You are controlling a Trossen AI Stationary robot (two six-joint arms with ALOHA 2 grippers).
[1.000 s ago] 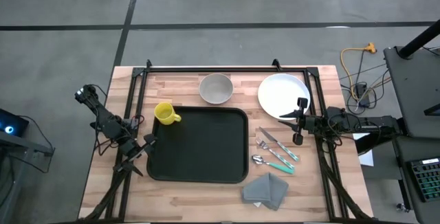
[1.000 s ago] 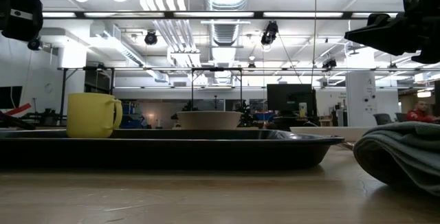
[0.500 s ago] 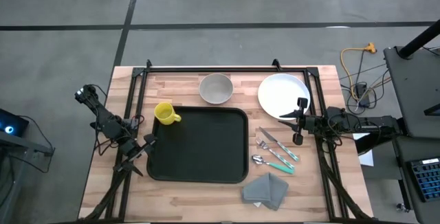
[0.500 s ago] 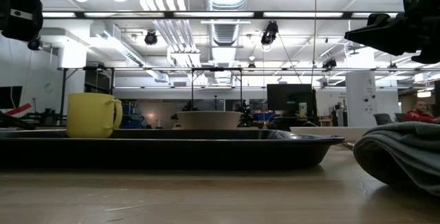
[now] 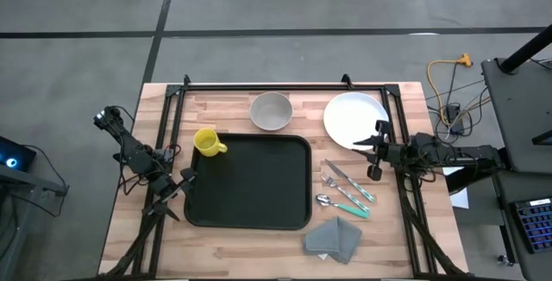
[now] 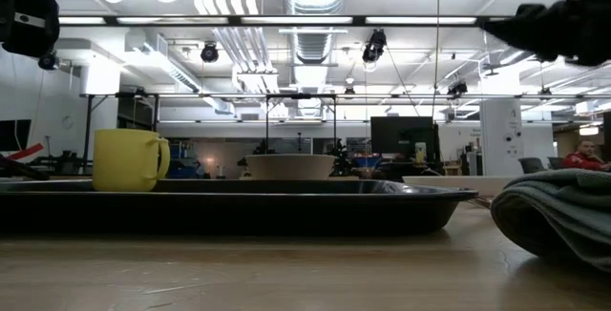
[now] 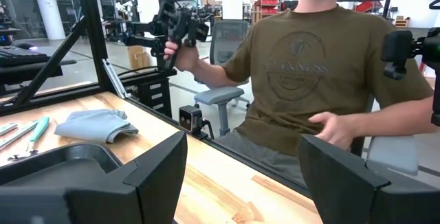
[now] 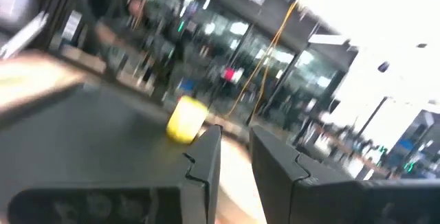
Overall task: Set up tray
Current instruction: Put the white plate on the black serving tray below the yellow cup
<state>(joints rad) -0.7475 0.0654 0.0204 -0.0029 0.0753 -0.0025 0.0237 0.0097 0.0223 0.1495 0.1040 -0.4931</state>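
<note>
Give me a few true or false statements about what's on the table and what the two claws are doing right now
1. The tray has the yellow mug on it. True.
2. The yellow mug stands inside the bowl. False: it stands in the tray's corner.
3. The left claw is open, holding nothing. True.
4. The napkin lies on the white plate. False: it lies on the table, apart from it.
5. The right claw grips the cutlery. False: it holds nothing.

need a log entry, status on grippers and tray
Left gripper open, at tray's left edge. Right gripper empty, narrow gap, by white plate. Tray holds yellow mug. Nothing in the way.
</note>
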